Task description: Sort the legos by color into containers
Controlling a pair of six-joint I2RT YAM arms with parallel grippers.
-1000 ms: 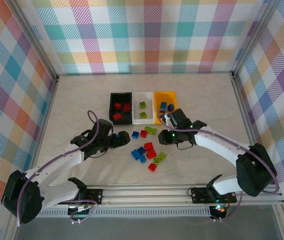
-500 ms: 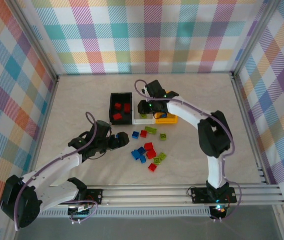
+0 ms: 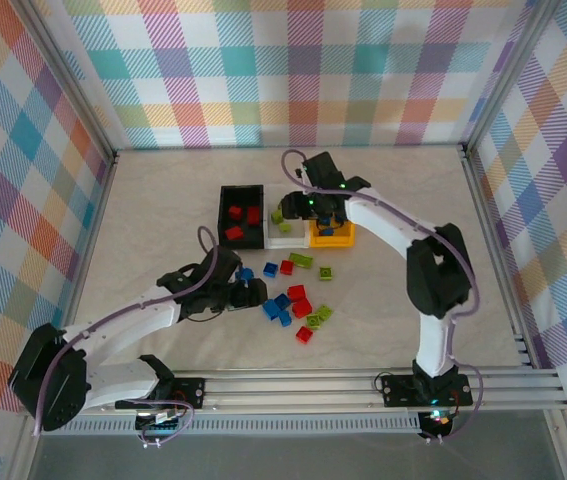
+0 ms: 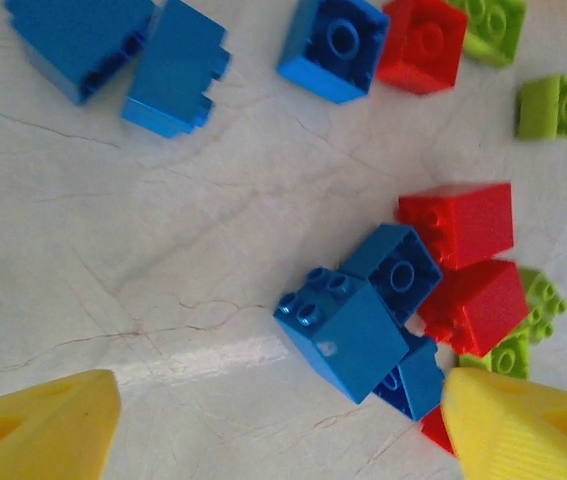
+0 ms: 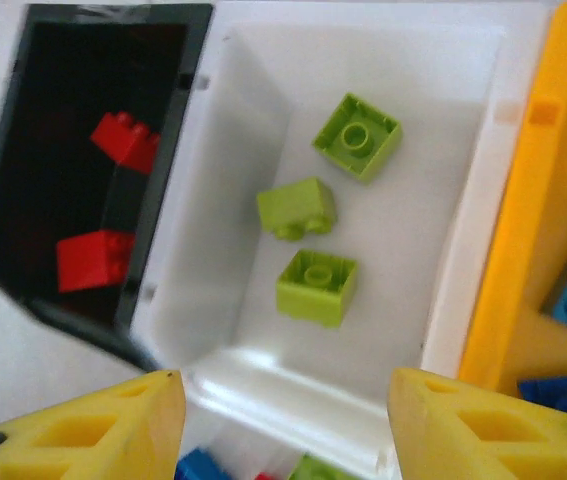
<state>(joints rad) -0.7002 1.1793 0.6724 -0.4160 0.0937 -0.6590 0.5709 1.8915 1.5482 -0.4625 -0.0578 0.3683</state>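
Note:
Loose legos lie mid-table: a blue cluster [image 3: 278, 308], red ones [image 3: 300, 300] and lime ones [image 3: 319, 317]. In the left wrist view a blue brick [image 4: 348, 335] rests on another blue one, red bricks [image 4: 458, 222] to its right. My left gripper [image 3: 253, 292] [image 4: 283, 430] is open and low over this cluster, holding nothing. The containers stand in a row: black bin [image 3: 223, 215] [image 5: 23, 150] with red bricks, white bin [image 3: 281, 241] [image 5: 293, 395] with three lime bricks [image 5: 316, 285], orange bin [image 3: 331, 239] [image 5: 523, 250] with blue ones. My right gripper [image 3: 293, 212] [image 5: 288, 425] hangs open and empty over the white bin.
Two more blue bricks [image 4: 128, 55] lie apart at the left of the pile, and a blue, a red and a lime brick [image 3: 301, 260] sit just in front of the bins. Checked walls [image 3: 283, 70] and a metal frame enclose the table.
My right arm swung from the table beside the orange bin to above the white bin and its jaws opened; a third lime brick now lies there. My left gripper moved right to the blue cluster, its jaws narrowing.

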